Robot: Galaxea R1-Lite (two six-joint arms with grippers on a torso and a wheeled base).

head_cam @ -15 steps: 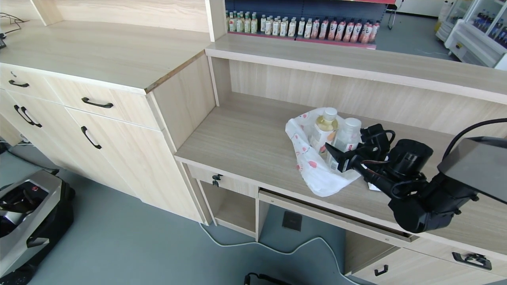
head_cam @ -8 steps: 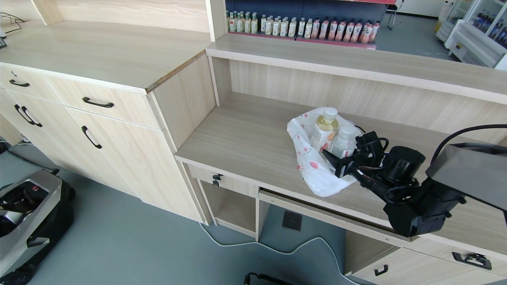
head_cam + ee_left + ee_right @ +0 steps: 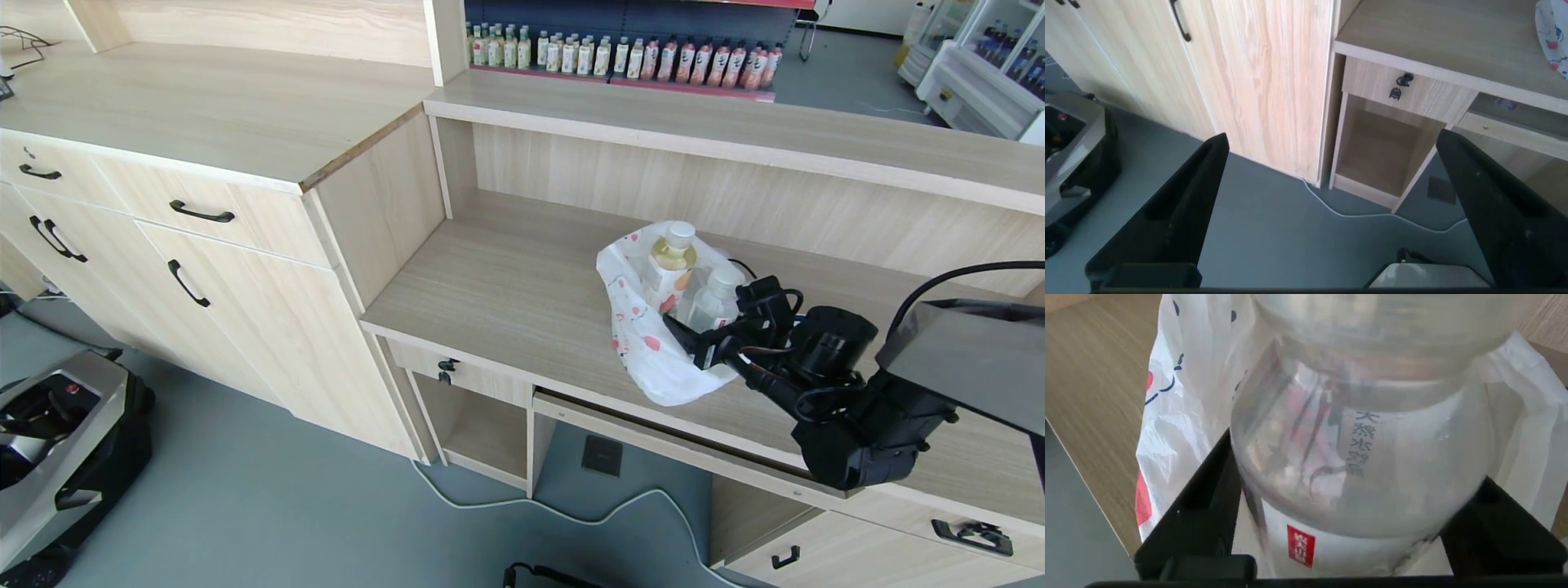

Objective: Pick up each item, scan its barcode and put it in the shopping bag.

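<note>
Right gripper [image 3: 709, 331] is releasing the clear bottle [image 3: 718, 296], upright in the shopping bag [image 3: 645, 343]. Left gripper [image 3: 1331, 204]: wide open, empty.

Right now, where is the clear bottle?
In the head view the clear bottle is on the right, inside the shopping bag on the counter, between the open fingers of the right end effector, beside the yellow bottle.

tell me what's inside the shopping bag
Two bottles stand in the shopping bag: a yellowish bottle and a clear bottle being released by the right claw. The bag's wall hides their bases.
</note>
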